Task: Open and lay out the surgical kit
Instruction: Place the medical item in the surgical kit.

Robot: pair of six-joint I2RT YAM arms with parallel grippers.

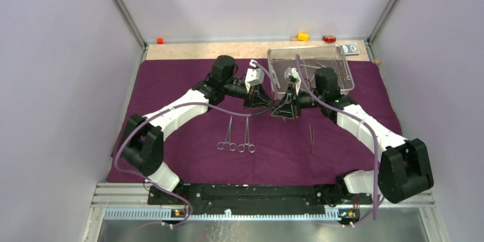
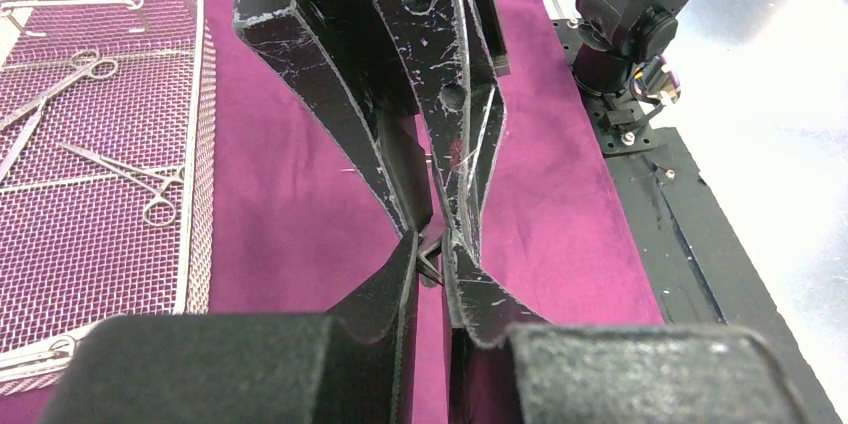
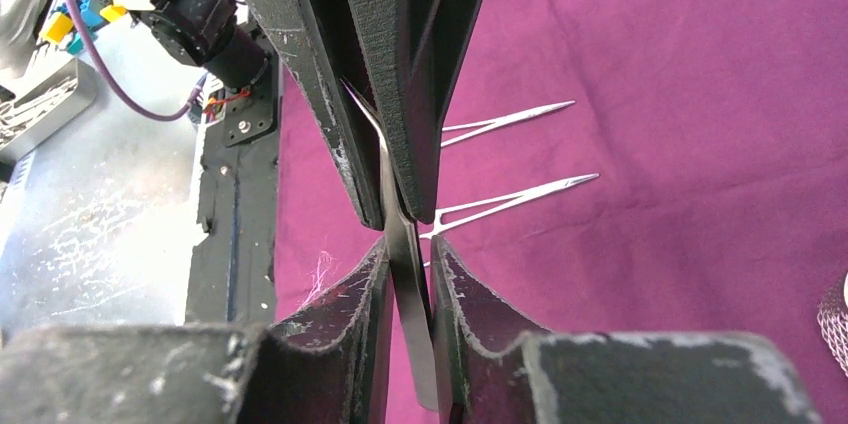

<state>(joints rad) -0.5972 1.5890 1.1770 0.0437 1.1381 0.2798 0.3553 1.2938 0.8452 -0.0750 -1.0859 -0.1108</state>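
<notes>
**Cloth wrap.** Dark purple cloth wrap, opened flat over most of the desk. A pale strip of desk shows beyond its far edge.

**Mesh tray.** Rectangular silver wire-mesh tray, on the far right part of the cloth. The left wrist view shows ring-handled clamps still inside it: one upper tray clamp and one lower tray clamp. Another slim steel piece lies at the tray's left edge, too cut off to name.

**Laid out on the cloth.**
- Left laid clamp and right laid clamp, side by side and close together near the middle. Their rings point toward the near edge of the desk.
- Laid tweezers, well to the right of the clamps and roughly parallel to them.

**Held tweezers.** Held tweezers, a flat tapering steel strip, up off the cloth between the two arms. This is at mid-desk, just in front of the tray.

**Left gripper.** The left gripper has its fingers clenched on the narrow end of the held tweezers.

**Right gripper.** The right gripper has its fingers clamped on the broader part of the same strip. The two sets of fingers meet tip to tip.

**Other items, far edge of the desk.**
- Orange block at the left.
- Yellow block, red block and blue-white card packet behind the tray.
</notes>
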